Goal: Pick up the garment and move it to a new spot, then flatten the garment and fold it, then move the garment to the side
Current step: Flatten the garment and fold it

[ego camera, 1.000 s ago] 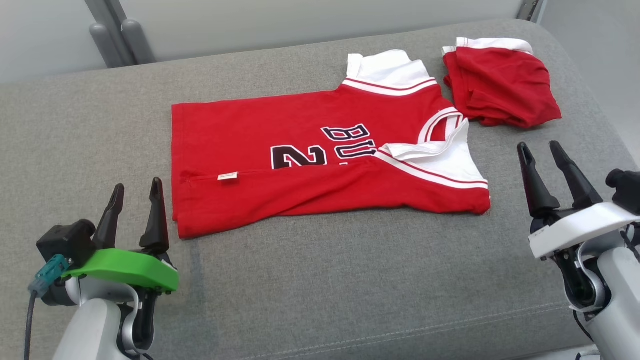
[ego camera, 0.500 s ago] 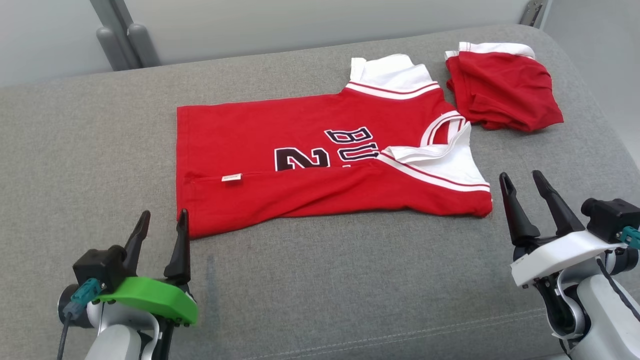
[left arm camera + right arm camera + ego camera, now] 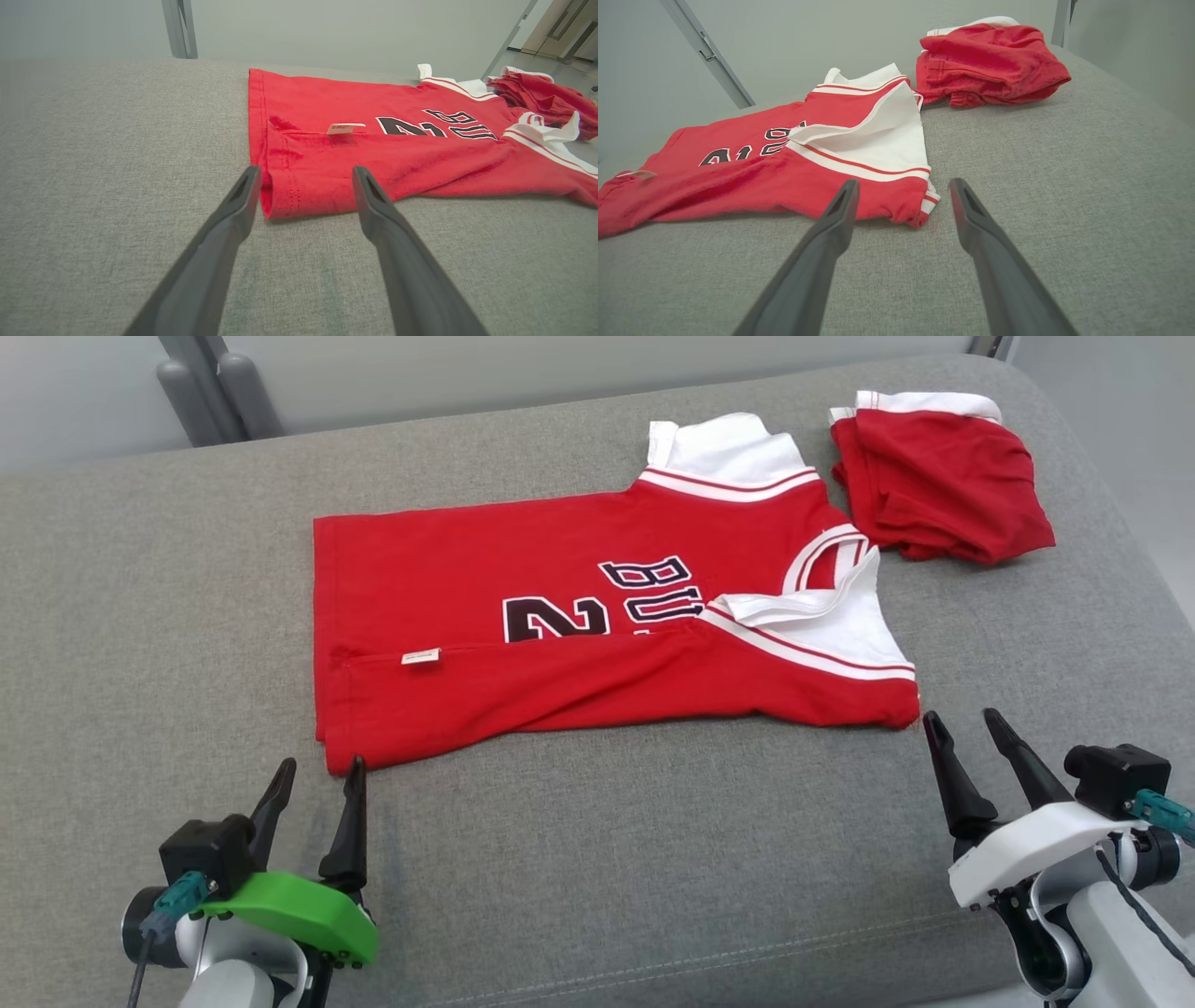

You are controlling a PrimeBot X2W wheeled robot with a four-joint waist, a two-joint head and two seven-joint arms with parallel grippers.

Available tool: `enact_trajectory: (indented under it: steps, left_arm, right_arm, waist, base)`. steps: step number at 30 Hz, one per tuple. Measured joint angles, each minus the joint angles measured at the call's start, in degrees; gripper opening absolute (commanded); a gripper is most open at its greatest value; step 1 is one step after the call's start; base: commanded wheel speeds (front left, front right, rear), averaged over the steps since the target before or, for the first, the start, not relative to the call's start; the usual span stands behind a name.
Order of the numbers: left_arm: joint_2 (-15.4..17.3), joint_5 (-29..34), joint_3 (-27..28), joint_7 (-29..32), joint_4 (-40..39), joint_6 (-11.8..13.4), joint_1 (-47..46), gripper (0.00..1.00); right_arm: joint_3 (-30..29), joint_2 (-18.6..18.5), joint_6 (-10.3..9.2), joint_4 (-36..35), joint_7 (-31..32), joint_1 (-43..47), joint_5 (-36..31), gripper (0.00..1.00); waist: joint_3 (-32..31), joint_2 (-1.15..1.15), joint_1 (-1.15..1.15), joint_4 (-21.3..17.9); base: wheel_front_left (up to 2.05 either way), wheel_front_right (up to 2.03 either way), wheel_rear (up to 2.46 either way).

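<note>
Both grippers have drawn back toward us, our left gripper (image 3: 322, 763) and right gripper (image 3: 960, 716) each spread and empty just short of the near corners of the red jersey (image 3: 560, 607), which lies on the grey couch (image 3: 653, 859) with its long axis crosswise, hem to our left, collar right, near the folded red cloth (image 3: 943, 485).

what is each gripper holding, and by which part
Nothing: the left gripper and right gripper are both open, near the red jersey.
</note>
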Motion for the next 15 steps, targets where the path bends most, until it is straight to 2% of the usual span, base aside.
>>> enact_trajectory:
  steps: [15]
  left_arm:
    - [-0.14, 0.30, -0.48, 0.00, 2.37, -0.85, -3.60, 1.00]
  right_arm:
    - [0.86, 1.57, 1.68, 9.27, 0.01, -6.81, 0.57, 1.00]
  waist:
    - [4.11, 0.00, 0.00, 0.04]
  base:
    - [0.00, 0.00, 0.00]
